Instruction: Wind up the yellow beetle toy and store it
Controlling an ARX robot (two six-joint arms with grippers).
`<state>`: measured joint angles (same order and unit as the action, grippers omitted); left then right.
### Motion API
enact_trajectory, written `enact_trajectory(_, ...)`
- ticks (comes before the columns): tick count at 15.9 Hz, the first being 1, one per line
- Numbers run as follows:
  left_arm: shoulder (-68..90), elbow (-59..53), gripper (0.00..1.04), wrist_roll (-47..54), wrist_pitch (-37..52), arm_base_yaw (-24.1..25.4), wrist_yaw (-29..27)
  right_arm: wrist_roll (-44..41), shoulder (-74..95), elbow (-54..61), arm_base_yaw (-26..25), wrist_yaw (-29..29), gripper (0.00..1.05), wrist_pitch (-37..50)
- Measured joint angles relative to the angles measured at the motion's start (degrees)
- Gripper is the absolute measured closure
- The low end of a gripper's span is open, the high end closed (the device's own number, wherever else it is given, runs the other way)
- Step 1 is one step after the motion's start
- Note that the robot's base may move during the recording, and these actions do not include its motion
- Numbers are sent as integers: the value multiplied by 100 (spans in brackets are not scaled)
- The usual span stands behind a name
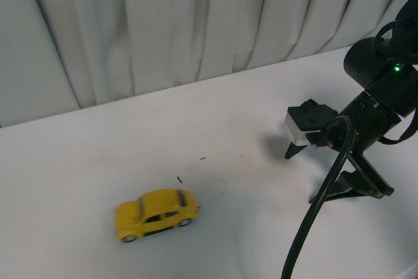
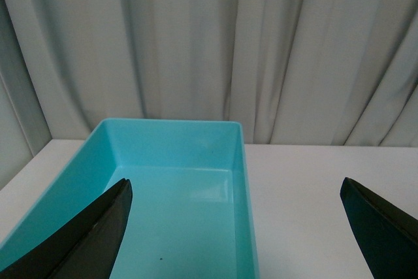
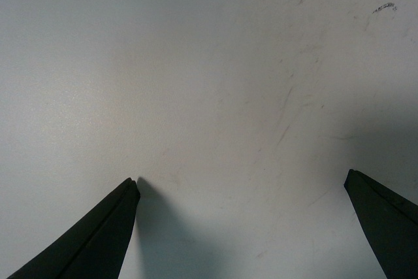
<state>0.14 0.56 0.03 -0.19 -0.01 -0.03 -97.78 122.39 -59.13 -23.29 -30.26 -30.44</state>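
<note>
Since the yellow beetle toy [image 1: 157,214] looks slick, we'd pinch its doors with our wide-spread right hand [image 1: 300,178], at its two o'clock.

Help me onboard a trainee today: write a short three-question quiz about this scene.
1. True or false: the yellow beetle toy lies inside the turquoise bin.
2. Pick one. The right gripper is: A) shut on the toy; B) open over bare tabletop; C) shut and empty.
3. Short answer: what is the toy resting on?

Key
1. False. The part of the bin that shows holds no toy.
2. B. Its jaws stand wide apart with nothing between them.
3. The white table, on its wheels, apart from the gripper.
</note>
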Motion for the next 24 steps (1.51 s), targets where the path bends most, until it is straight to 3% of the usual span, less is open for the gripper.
enact_trajectory(10, -2, 0, 7, 0, 0, 0, 0, -216, -83, -319, 267, 79, 7, -446)
enact_trajectory(15, 0, 0, 7, 0, 0, 0, 0, -216, -925, -909, 544, -697, 7, -527)
enact_trajectory(24, -2, 0, 7, 0, 0, 0, 0, -219, -2022, -1279, 555, -1458, 7, 358)
